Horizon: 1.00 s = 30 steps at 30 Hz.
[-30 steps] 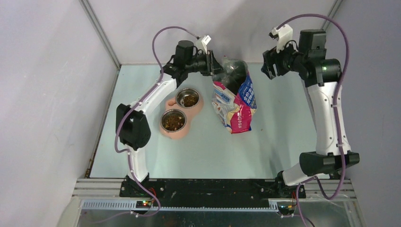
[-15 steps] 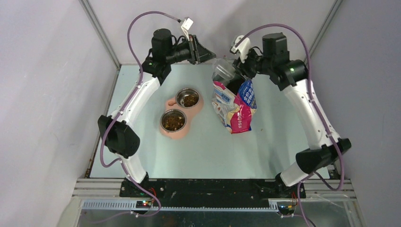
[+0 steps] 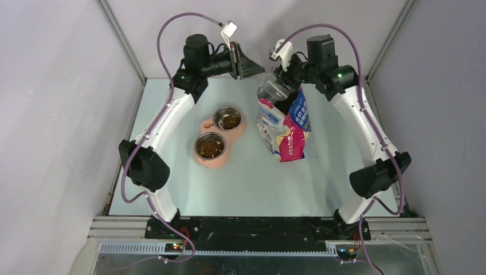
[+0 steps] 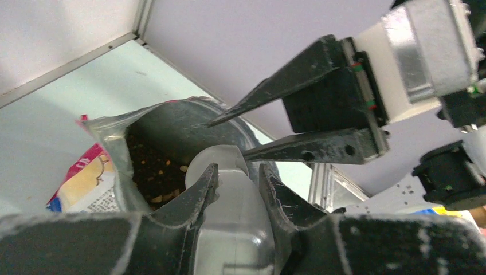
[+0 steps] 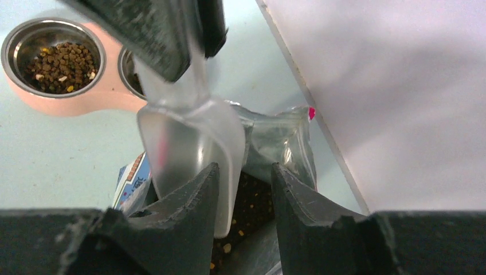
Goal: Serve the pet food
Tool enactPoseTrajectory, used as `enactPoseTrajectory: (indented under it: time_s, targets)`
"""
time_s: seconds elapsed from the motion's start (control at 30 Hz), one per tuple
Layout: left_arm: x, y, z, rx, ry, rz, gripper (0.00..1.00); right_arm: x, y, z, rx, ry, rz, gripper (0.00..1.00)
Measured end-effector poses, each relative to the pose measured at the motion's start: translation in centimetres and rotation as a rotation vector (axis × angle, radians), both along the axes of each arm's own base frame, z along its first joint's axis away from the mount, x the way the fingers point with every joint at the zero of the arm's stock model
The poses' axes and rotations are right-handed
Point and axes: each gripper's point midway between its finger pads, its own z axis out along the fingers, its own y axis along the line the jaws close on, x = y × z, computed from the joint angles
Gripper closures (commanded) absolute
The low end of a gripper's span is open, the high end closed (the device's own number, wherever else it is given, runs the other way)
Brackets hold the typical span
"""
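Top external view: the left claw point(image 3: 261, 71) and right claw point(image 3: 279, 81) meet at the far side of a pale green counter point(image 3: 258, 183). They are over the open mouth of a pink, white and blue printed foil bag point(image 3: 283, 129).
Left claw: closed on the handle of a translucent plastic scoop point(image 5: 189, 143). The scoop's bowl tips down into the bag's mouth and looks empty.
Right claw: its jaws stand partly apart at the bag's rim, with the scoop's lip in the gap. I cannot tell whether they pinch the foil, the scoop or nothing.
Pet food: small dark-brown dry kibble point(image 5: 60, 57) already lies in both round steel bowls point(image 3: 216, 117). The bowls sit in a pink double feeder point(image 3: 238, 133) just left of the bag, and more kibble lies loose inside the bag.
Collision risk: the two claws are almost touching. A small sideways drift by either could knock the scoop askew in its grip.
Wrong-grip risk: if the right claw closes now, it may catch the scoop's lip instead of the foil. The two arms would then pull against each other.
Tipping risk: the bag looks light and soft. Pushing the scoop in hard, or tugging the rim, could topple it and spill kibble across the counter.
Overflow risk: both bowls look only partly filled, but too many scoopfuls could run over their rims.
Carry risk: a heaped scoop held only by its narrow handle may tilt on the way to the feeder and shed pellets.
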Motion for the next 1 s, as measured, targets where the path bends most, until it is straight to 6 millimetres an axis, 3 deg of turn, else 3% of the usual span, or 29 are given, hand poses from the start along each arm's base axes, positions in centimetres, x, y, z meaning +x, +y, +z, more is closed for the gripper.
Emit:
enactPoseTrajectory:
  time_s: [0.13,0.3,0.5,1.0]
  targets:
    - [-0.8,-0.3,0.6,-0.019,-0.011,-0.050,1.00,0.7,0.8,0.0,0.016,0.001,0.009,0.67]
    - [-0.9,-0.3,0.9,-0.029,-0.032,-0.069,0.99,0.7,1.5,-0.7,0.027,0.026,0.035,0.99]
    - [-1.0,-0.3,0.4,-0.020,-0.021,-0.083,0.83,0.5,1.4,-0.7,0.025,0.035,0.038,1.00]
    - [-0.9,-0.6,0.3,0.035,-0.015,-0.137,0.73,0.4,1.2,-1.0,0.021,0.047,0.035,1.00]
